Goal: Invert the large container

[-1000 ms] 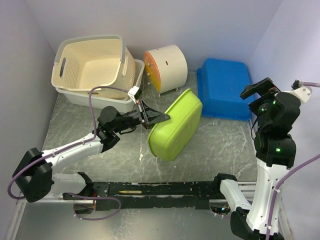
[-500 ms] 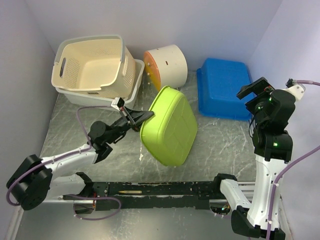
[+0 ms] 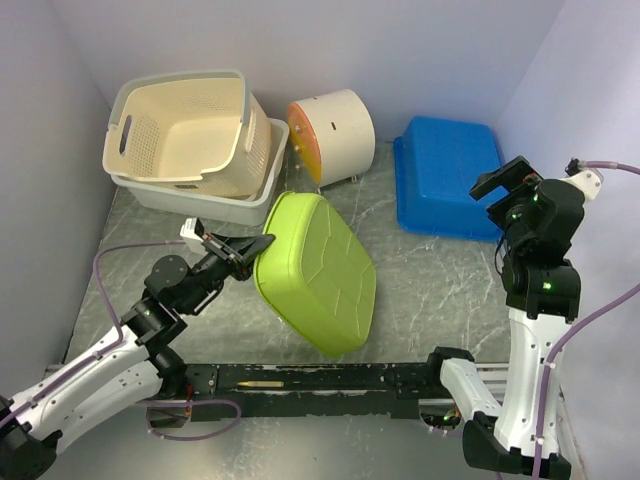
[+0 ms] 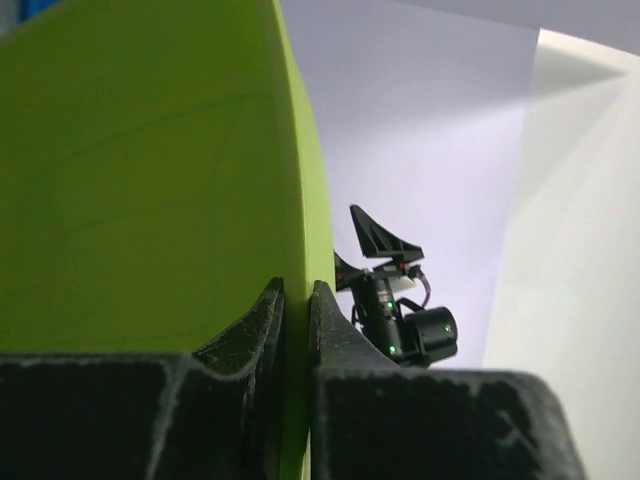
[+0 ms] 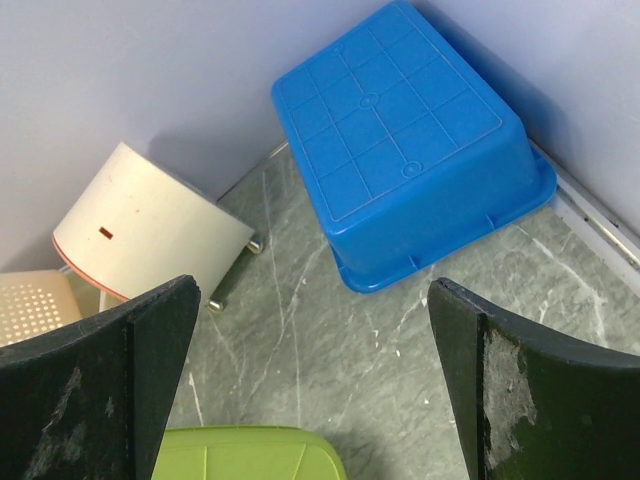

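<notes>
Left tool (image 3: 257,246) pinches the lime container (image 3: 318,275) by its rim.

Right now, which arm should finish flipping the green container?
Left. The left gripper is shut on the container at its rim, with the bottom already tilted upward. The right gripper hangs open and apart, over by the blue bin.

The large container (image 3: 315,270) is a lime-green plastic tub, rounded-square in outline, with faint ribbing moulded into its base. It is at the centre of the table (image 3: 440,285), tilted, with the base turned upward and the opening hidden beneath. Its left rim is pinched between the fingers of the left gripper (image 3: 257,247). Contact between its near edge and the table cannot be determined.
</notes>
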Controlling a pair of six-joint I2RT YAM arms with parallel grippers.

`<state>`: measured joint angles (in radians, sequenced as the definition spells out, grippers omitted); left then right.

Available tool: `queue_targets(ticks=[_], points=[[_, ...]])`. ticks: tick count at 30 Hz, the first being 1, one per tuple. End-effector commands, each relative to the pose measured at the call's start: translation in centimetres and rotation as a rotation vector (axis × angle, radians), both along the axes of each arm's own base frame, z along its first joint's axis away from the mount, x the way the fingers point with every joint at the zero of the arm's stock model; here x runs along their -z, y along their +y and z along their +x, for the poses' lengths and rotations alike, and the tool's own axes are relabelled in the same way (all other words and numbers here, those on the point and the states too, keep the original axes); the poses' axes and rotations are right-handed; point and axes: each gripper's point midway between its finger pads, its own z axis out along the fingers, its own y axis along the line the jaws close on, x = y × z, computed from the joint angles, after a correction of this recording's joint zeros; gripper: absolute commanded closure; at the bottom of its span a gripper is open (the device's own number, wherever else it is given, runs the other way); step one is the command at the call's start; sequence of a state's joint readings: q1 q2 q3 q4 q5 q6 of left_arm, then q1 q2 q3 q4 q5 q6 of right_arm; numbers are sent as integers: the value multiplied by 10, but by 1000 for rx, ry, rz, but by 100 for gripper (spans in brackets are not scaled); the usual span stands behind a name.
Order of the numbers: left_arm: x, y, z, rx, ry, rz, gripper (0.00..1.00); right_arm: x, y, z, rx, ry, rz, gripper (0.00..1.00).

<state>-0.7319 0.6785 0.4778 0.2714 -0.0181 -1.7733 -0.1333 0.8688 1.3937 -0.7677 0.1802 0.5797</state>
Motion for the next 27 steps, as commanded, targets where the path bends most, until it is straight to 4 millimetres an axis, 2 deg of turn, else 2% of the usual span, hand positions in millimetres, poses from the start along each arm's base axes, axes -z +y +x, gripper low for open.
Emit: queue_targets(ticks=[1,10,20,24,27], points=[[62,12,7,-72,117,224,87,-2,4,2,-17,-22,6,0],[112,16,5,-63,113,409,71,4,5,1,-20,-11,7,0],[161,6,5,14,82,580,52,18,9,5,-42,14,20,0],[177,0,4,56,72,613,40,23,14,8,-77,23,25,0],[181,-3,3,74,59,636,28,26,22,12,-128,34,24,0]])
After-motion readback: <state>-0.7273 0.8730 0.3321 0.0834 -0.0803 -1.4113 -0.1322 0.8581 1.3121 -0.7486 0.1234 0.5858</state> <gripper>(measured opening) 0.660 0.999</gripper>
